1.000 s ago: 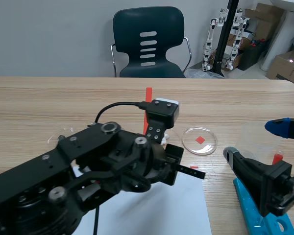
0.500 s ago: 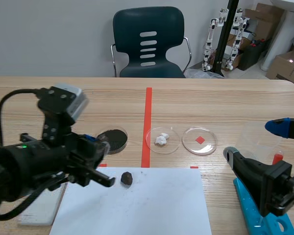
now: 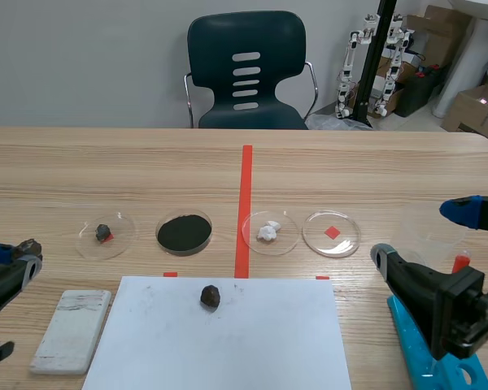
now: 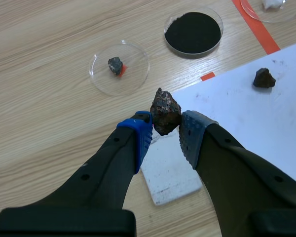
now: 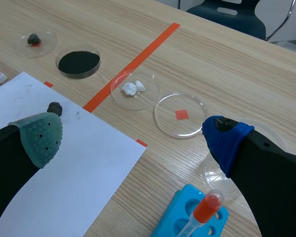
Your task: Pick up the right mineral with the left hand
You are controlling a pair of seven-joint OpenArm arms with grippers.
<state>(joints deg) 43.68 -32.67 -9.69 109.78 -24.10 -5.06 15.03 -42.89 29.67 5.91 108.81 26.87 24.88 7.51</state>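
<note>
Viewing the scene: the left gripper (image 3: 12, 280) sits at the table's near left edge, well apart from the paper (image 3: 252, 341).

Left wrist view: its pads (image 4: 138, 134) pinch the mineral (image 4: 166, 112) across its middle. The mineral is likely rigid, rough and grippy.

Right wrist view: the right gripper (image 5: 133, 136) is spread, holding nothing.

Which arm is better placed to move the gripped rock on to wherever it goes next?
Left. Its gripper is shut on the rock, with a pad on each side. The right gripper is open and empty, beside the blue rack at the table's other side.
</note>
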